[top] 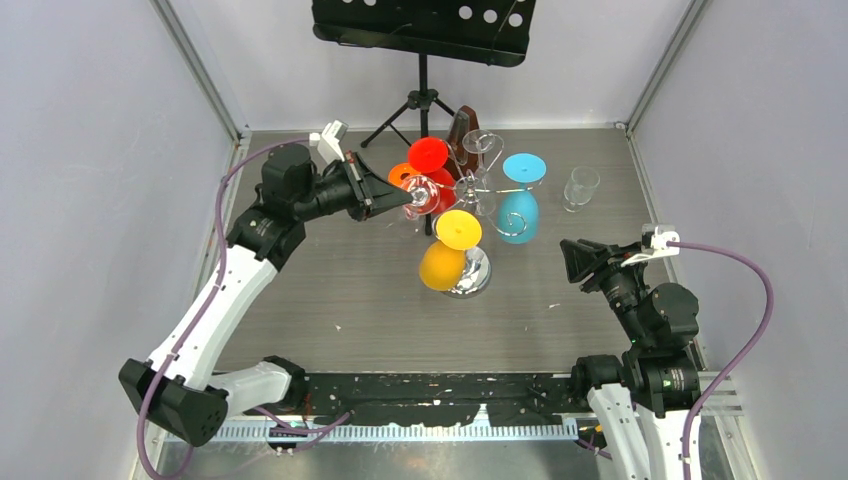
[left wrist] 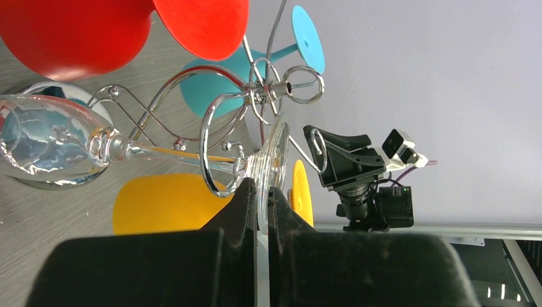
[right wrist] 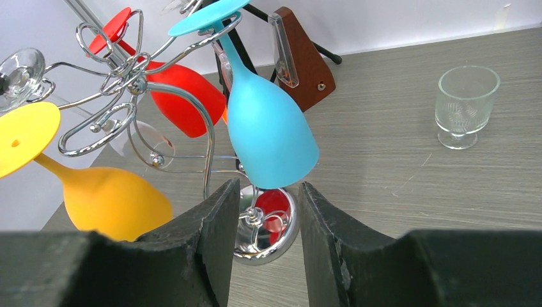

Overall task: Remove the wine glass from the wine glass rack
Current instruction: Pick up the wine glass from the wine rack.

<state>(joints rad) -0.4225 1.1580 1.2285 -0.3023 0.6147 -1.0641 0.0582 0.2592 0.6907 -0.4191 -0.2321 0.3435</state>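
Item: clear stemmed wine glass [left wrist: 64,137].
Location: hung foot-up in a scroll arm on the left side of the shiny chrome wire wine glass rack [top: 470,185], off the grey counter [top: 330,290].
Long axis: along the stem, tilted, with the bowl low toward the rack's mirror base.
Left claw [left wrist: 261,188]: clenched on the foot's rim, reaching in from the rack's left.
Right claw [right wrist: 267,187]: released, empty, well right of the rack.
Coming move, judged: draw the foot outward, away from the rack's post, toward the left arm's side.
Legible writing: none.
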